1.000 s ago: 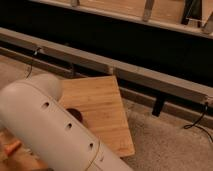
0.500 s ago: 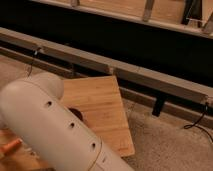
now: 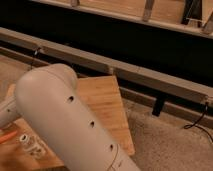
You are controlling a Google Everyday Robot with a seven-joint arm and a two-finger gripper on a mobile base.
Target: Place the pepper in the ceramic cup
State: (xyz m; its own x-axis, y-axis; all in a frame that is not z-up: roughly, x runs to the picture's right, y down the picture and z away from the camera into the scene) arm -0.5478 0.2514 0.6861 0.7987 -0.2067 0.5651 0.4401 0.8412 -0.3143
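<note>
The pepper (image 3: 6,136) shows only as a slim orange tip at the left edge, held above the wooden board (image 3: 105,102) by my gripper. The ceramic cup is hidden or out of view. My gripper is not in view. My thick white arm (image 3: 65,125) fills the lower left and covers most of the board's left half, so what lies beneath it is hidden.
A small clear jar with a white cap (image 3: 31,146) lies on the board close to the pepper tip. A long grey rail (image 3: 150,80) with a dark gap above it runs behind the board. Speckled floor (image 3: 170,145) lies to the right, with a black cable (image 3: 197,120).
My arm has shifted up and to the right in the view, hiding the dark spot on the board. The clear jar now shows below it, and the pepper tip stays at the left edge.
</note>
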